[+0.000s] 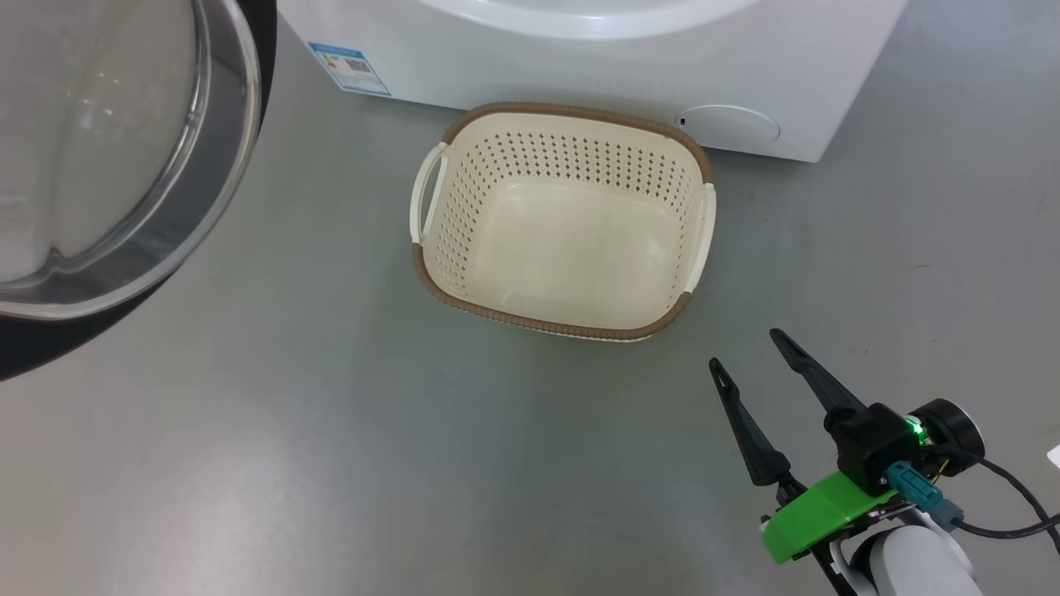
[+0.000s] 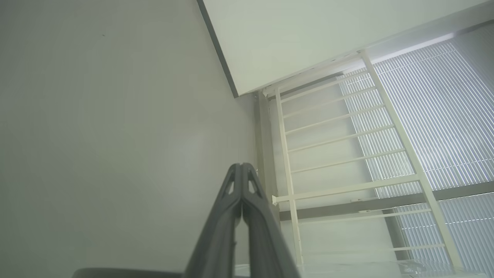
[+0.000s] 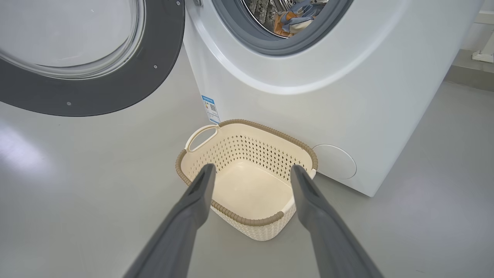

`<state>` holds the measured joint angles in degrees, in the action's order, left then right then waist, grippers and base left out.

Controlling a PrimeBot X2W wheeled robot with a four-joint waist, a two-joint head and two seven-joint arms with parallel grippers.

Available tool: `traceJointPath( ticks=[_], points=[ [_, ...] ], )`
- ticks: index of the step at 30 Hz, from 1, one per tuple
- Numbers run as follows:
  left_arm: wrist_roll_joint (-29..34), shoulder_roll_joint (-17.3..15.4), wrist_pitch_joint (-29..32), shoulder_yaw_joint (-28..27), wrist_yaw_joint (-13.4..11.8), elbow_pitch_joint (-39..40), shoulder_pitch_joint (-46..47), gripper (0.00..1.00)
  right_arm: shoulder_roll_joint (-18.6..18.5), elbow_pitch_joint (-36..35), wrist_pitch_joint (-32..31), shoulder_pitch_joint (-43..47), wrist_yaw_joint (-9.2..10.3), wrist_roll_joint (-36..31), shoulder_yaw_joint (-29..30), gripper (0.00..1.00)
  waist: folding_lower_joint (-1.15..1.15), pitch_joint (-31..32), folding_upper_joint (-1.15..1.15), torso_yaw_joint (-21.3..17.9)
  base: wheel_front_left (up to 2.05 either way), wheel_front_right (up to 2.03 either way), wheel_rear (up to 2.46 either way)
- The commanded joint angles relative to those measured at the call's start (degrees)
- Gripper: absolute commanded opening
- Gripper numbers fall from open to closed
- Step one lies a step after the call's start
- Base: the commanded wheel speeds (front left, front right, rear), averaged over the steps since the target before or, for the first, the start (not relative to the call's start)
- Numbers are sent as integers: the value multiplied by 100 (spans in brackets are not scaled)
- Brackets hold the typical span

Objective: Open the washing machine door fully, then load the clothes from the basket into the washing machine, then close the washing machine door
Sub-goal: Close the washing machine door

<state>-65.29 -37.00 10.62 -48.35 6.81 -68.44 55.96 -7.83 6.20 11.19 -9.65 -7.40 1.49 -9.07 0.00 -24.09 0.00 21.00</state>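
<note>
The cream basket (image 1: 563,223) with a brown rim stands empty on the floor in front of the white washing machine (image 1: 629,66). The washing machine door (image 1: 108,165) hangs wide open at the left, its glass bowl toward me. In the right wrist view, blue and orange clothes (image 3: 293,19) lie inside the drum above the basket (image 3: 247,185), beside the door (image 3: 88,58). My right gripper (image 1: 749,348) is open and holds nothing, a little below and right of the basket. The left gripper (image 2: 242,166) is shut on nothing and points across the floor toward a white railing.
Grey floor (image 1: 331,430) spreads around the basket. A round service flap (image 1: 729,128) sits low on the machine's front. A white railing (image 2: 347,154) and window blinds (image 2: 436,127) show in the left wrist view.
</note>
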Motion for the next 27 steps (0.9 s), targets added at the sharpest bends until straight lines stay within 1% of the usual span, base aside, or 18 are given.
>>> traceJointPath(
  ticks=[1, 3, 7, 13, 18, 20, 23, 26, 27],
  points=[
    [34, -535, 89, 51, 6, 41, -65, 0, 50, -109, 51, -52, -9, -87, -182, 100, 0, -7, 0, -28, 0, 0, 0],
    [153, -565, 120, 181, 6, -60, -110, 0, 66, -101, 57, -63, -9, -95, -183, 100, 0, -3, 0, -45, 0, 0, 0],
    [154, -557, 237, 234, 17, -184, -61, 0, 80, -81, 66, -78, -9, -110, -174, 100, 0, 7, 0, -59, 0, 0, 0],
    [43, -424, 836, 324, 52, -225, 45, 0, 90, -41, 82, -95, -9, -110, -174, 100, 0, 39, 0, -52, 0, 0, 0],
    [-79, -311, 1309, 386, 64, -77, 30, 0, 92, 5, 98, -123, -9, -91, -193, 100, 0, 84, 0, -64, 0, 0, 0],
    [-98, -292, 1374, 402, 65, -17, 2, 0, 94, 10, 100, -131, -9, -88, -194, 100, 0, 94, 0, -67, 0, 0, 0],
    [-177, -253, 1486, 399, 66, 109, -104, 0, 113, 27, 107, -144, -9, -87, -204, 100, 0, 127, 0, -85, 0, 0, 0],
    [-229, -196, 1725, 450, 67, 220, -271, 0, 133, 55, 124, -145, -9, -82, -206, 100, 0, 166, 0, -103, 0, 0, 0],
    [-290, -144, 1889, 470, 67, 309, -360, 0, 146, 80, 135, -141, -9, -78, -205, 100, 0, 198, 0, -110, 0, 0, 0]
  ],
)
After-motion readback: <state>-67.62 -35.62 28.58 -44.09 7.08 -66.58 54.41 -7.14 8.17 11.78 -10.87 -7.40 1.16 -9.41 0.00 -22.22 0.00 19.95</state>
